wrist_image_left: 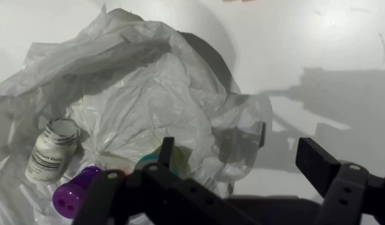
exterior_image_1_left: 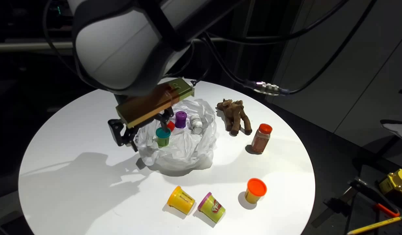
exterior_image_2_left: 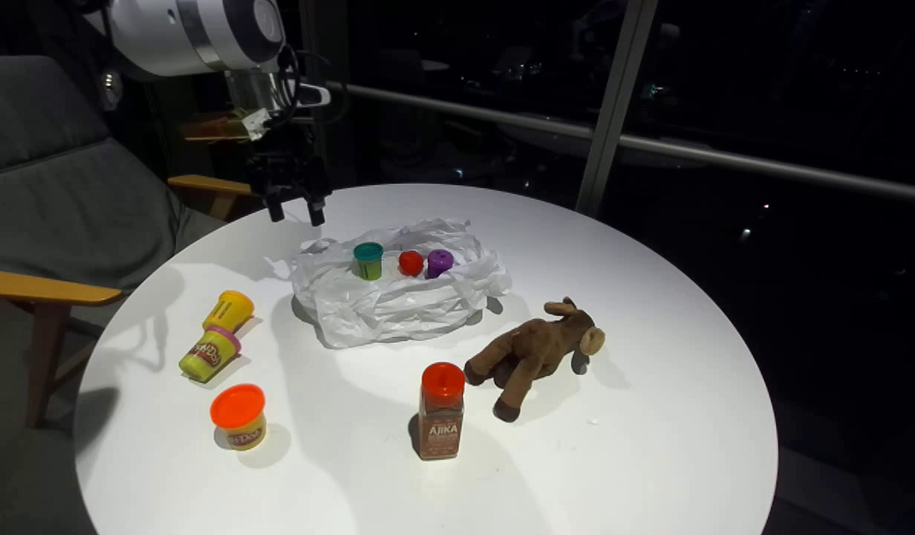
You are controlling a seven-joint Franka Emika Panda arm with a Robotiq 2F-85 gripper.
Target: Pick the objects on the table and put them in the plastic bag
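My gripper [wrist_image_left: 239, 156] stands open with nothing between its fingers, above one side of the whitish plastic bag [exterior_image_2_left: 398, 319]. Inside the bag, a teal-lidded cup [exterior_image_1_left: 162, 141], a red object [exterior_image_2_left: 411, 263], a purple object [wrist_image_left: 69, 201] and a white bottle [wrist_image_left: 48, 159] are visible. In the wrist view one finger partly covers the teal-lidded cup. Still on the white table [exterior_image_1_left: 73, 130] are a brown plush animal [exterior_image_2_left: 535, 349] lying down and a brown jar with a red cap [exterior_image_2_left: 440, 423]. An orange-lidded cup [exterior_image_1_left: 253, 192] stands upright; a yellow cup [exterior_image_1_left: 183, 200] and a purple-lidded cup [exterior_image_1_left: 213, 209] lie tilted.
The round table's edge curves around everything. A grey chair [exterior_image_2_left: 41, 148] with wooden armrests sits beside it. Black cables [exterior_image_1_left: 334, 55] hang from the arm in an exterior view. Past the edge lie a yellow object [exterior_image_1_left: 396, 182] and a pencil [exterior_image_1_left: 377, 226].
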